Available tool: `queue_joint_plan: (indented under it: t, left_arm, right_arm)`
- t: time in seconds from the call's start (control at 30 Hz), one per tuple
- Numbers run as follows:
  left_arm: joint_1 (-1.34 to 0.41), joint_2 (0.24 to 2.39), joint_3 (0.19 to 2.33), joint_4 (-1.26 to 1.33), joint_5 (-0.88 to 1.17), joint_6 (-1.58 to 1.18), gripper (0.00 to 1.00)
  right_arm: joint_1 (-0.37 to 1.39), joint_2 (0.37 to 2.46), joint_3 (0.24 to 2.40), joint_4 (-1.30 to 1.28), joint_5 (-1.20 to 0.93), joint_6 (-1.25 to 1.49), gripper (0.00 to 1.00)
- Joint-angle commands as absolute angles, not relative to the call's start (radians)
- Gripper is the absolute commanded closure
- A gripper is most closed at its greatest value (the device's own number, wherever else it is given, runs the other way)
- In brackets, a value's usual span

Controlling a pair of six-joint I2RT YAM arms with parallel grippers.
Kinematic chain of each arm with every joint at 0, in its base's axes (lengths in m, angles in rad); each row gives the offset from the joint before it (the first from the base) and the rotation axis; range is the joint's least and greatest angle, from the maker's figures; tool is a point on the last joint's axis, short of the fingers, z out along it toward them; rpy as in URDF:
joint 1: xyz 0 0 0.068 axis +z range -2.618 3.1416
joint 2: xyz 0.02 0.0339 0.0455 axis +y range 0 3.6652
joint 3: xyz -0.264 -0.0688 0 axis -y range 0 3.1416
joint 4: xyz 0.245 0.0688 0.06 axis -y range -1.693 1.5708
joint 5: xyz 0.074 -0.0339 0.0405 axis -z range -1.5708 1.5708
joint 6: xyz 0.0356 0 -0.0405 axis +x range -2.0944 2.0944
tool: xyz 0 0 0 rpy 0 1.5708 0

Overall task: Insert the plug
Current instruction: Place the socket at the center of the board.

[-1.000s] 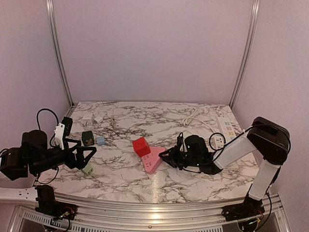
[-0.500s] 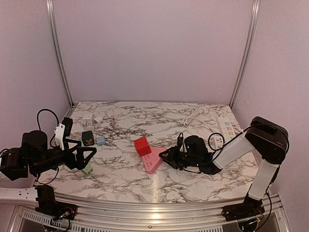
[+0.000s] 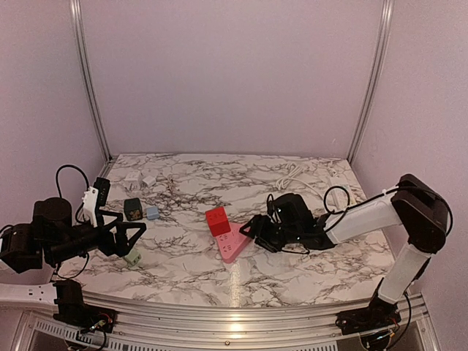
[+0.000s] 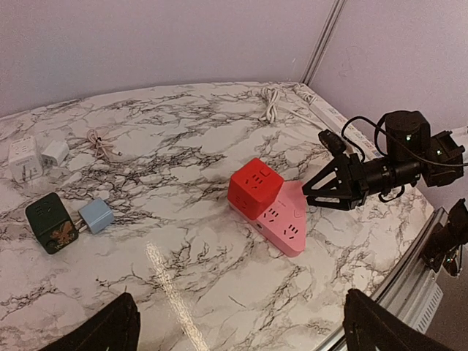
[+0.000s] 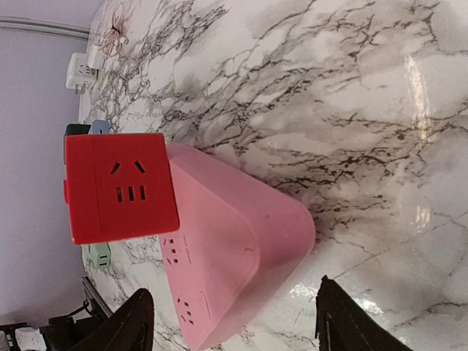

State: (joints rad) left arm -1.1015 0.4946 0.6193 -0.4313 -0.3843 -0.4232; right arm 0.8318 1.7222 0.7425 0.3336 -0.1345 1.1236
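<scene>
A red cube plug [image 3: 216, 219] stands on the far end of the pink triangular power strip [image 3: 232, 245], pressed flush against its top face. Both lie mid-table and show in the left wrist view as red cube plug [image 4: 256, 186] and pink strip [image 4: 287, 219]. My right gripper [image 3: 252, 229] is open just right of the strip. In its wrist view the right gripper [image 5: 234, 316] holds nothing, and the pink strip's [image 5: 234, 248] rounded corner lies between the fingers without touching them. My left gripper [image 3: 135, 238] is open at the table's left, away from the strip and holding nothing.
A dark green adapter [image 3: 132, 208], a blue adapter [image 3: 152, 213] and a pale green adapter [image 3: 132, 257] lie near the left arm. White adapters [image 3: 139, 178] sit at the back left. A white power strip [image 3: 340, 191] and its cable [image 3: 292, 175] lie at the back right.
My right gripper has opened and let go of the pink strip, shifting slightly away. The red cube stays on the strip. The left arm has not moved.
</scene>
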Motion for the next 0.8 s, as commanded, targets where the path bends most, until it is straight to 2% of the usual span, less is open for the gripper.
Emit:
queue_joint_plan:
  t: [0.0, 0.1, 0.2, 0.33, 0.47, 0.63, 0.77]
  left_arm:
    - [-1.111, 0.493, 0.607, -0.426, -0.411, -0.425, 0.01]
    - [-1.111, 0.497, 0.607, -0.426, -0.414, -0.425, 0.01]
    - [-1.111, 0.503, 0.609, -0.428, -0.418, -0.424, 0.01]
    - [-1.111, 0.5, 0.606, -0.431, -0.429, -0.426, 0.01]
    - [-1.111, 0.504, 0.609, -0.433, -0.435, -0.426, 0.01]
    - [-1.112, 0.522, 0.611, -0.44, -0.445, -0.433, 0.01]
    - [-1.112, 0.545, 0.617, -0.448, -0.452, -0.434, 0.01]
  right_arm:
    - [0.825, 1.595, 0.815, 0.048, -0.032, 1.028, 0.3]
    - [0.826, 1.513, 0.832, -0.085, 0.062, 1.001, 0.21]
    - [0.825, 1.423, 0.84, -0.197, 0.159, 0.976, 0.02]
    - [0.818, 1.279, 0.762, -0.21, 0.239, 0.982, 0.02]
    - [0.747, 1.18, 0.66, -0.128, 0.139, 0.963, 0.01]
    - [0.735, 1.132, 0.754, -0.375, 0.282, 0.927, 0.02]
    - [0.736, 1.09, 0.757, -0.48, 0.349, 0.942, 0.02]
